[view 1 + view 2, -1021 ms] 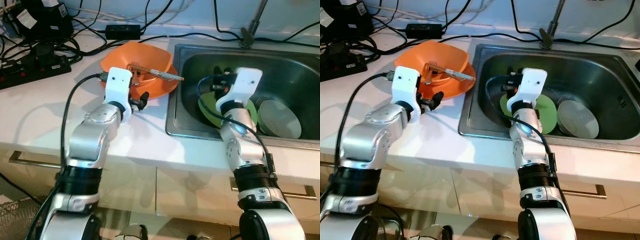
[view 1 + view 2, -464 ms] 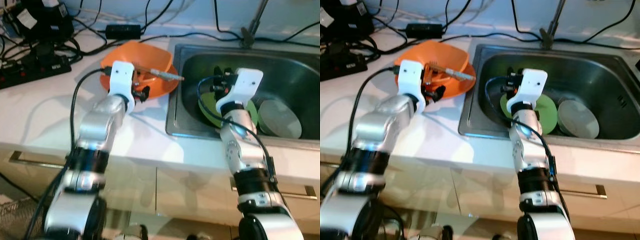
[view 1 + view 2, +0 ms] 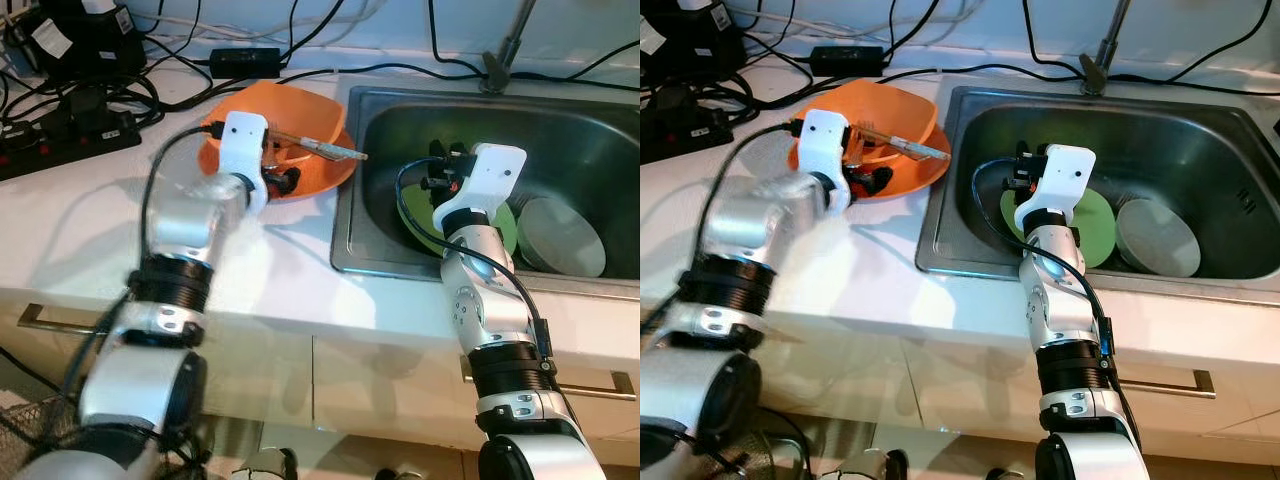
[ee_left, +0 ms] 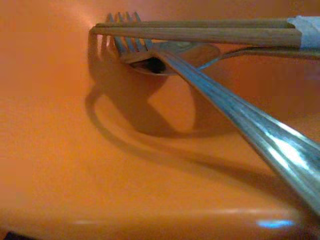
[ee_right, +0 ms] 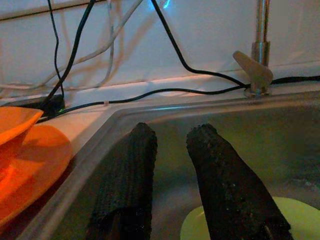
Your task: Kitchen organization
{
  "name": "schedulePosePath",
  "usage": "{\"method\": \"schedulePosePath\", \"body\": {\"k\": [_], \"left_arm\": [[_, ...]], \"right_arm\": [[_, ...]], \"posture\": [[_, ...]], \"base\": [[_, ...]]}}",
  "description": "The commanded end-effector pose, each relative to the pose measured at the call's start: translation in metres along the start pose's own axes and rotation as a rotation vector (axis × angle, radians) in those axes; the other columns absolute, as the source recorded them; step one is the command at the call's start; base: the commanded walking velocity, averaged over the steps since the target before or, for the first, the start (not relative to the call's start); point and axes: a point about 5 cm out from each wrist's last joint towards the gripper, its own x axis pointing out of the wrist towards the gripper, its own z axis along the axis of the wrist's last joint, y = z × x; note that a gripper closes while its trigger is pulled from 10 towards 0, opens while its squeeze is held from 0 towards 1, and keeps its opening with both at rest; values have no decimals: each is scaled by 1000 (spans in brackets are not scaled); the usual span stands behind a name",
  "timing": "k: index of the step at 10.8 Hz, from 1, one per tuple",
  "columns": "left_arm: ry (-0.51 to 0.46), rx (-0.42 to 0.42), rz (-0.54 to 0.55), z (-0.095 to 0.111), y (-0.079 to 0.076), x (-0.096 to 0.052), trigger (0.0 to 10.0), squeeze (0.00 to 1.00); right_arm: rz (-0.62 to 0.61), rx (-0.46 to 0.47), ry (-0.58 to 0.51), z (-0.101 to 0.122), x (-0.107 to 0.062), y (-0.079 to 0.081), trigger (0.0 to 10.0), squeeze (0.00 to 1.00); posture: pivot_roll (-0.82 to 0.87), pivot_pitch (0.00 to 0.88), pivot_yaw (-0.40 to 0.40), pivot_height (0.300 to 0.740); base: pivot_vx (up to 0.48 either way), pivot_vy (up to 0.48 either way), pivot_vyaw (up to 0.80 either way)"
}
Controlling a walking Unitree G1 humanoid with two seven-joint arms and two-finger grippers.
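An orange bowl (image 3: 305,125) stands on the white counter just left of the steel sink (image 3: 600,140). In it lie wooden chopsticks (image 4: 200,31), a fork (image 4: 121,42) and a metal spoon (image 4: 240,120). My left gripper (image 3: 283,180) is at the bowl's near rim, pointing in at the cutlery from very close. My right gripper (image 5: 172,132) hovers open inside the sink, nothing between its fingers, above a green plate (image 3: 503,228). A pale grey bowl (image 3: 565,237) lies beside that plate.
The faucet (image 3: 500,55) rises behind the sink. Power strips (image 3: 70,130), a black adapter (image 3: 245,60) and tangled cables crowd the back left of the counter. Drawer fronts with metal handles (image 3: 600,380) lie below the counter edge.
My left arm has stretched forward, carrying its gripper slightly closer in at the orange bowl's near rim. The right arm has hardly moved.
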Motion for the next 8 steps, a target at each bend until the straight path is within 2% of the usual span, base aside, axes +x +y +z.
{"method": "schedulePosePath", "body": {"k": [1, 4, 7, 8], "left_arm": [[76, -7, -27, -13, -1, 0, 10000, 0], [143, -13, -73, -36, -4, -26, 10000, 0], [200, -85, -83, -64, -19, -65, 10000, 0], [200, -101, -71, -64, -19, -75, 10000, 0]], "right_arm": [[-3, 2, -5, 3, 0, -1, 10000, 0], [4, 11, 3, 1, 0, 2, 10000, 0], [24, 21, 11, 0, 4, 7, 10000, 0], [27, 22, 9, 1, 5, 8, 10000, 0]], "posture": [[201, 161, 52, 740], [229, 170, 52, 740], [265, 179, 33, 740], [273, 181, 34, 740]], "base": [[0, 0, 0], [0, 0, 0], [0, 0, 0], [0, 0, 0]]}}
